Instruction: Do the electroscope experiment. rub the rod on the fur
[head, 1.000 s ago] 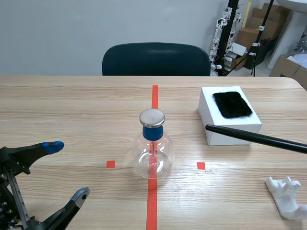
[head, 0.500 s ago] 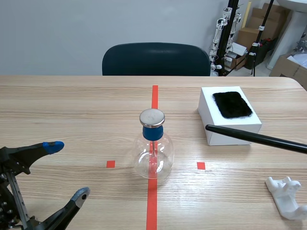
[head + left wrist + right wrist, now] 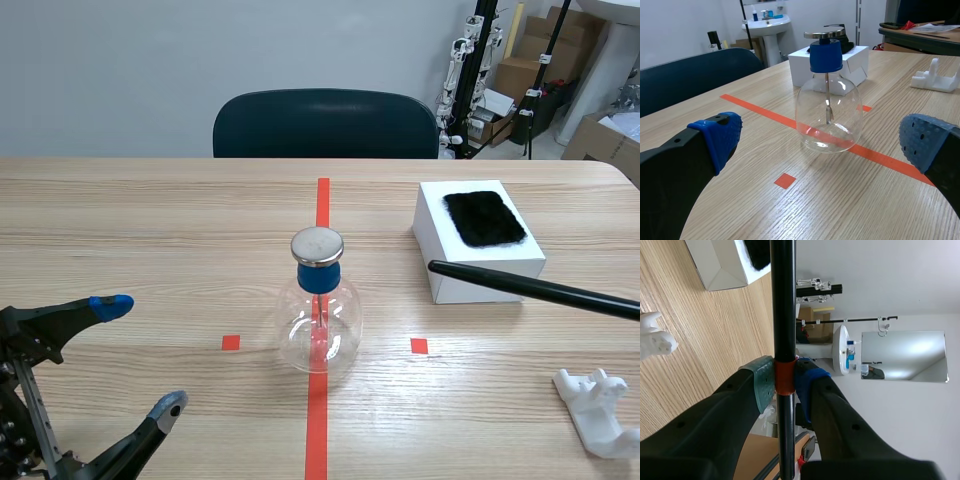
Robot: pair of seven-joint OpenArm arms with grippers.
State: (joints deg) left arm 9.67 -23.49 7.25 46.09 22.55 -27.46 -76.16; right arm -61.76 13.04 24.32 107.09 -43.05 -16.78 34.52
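I find my right hand [image 3: 785, 382] clamped mid-shaft on the long black rod [image 3: 530, 288]. Its tip is near the white box [image 3: 432, 212] bearing black fur [image 3: 484, 217], right of the counter's red centre line. I judge the rod stiff, light and slick. My left hand [image 3: 140, 354] gapes.

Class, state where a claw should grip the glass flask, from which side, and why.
Probably the blue collar, coming in level from the side: it is narrow and straight, the glass bulb below is wide and rounded, and the metal disc overhangs above.
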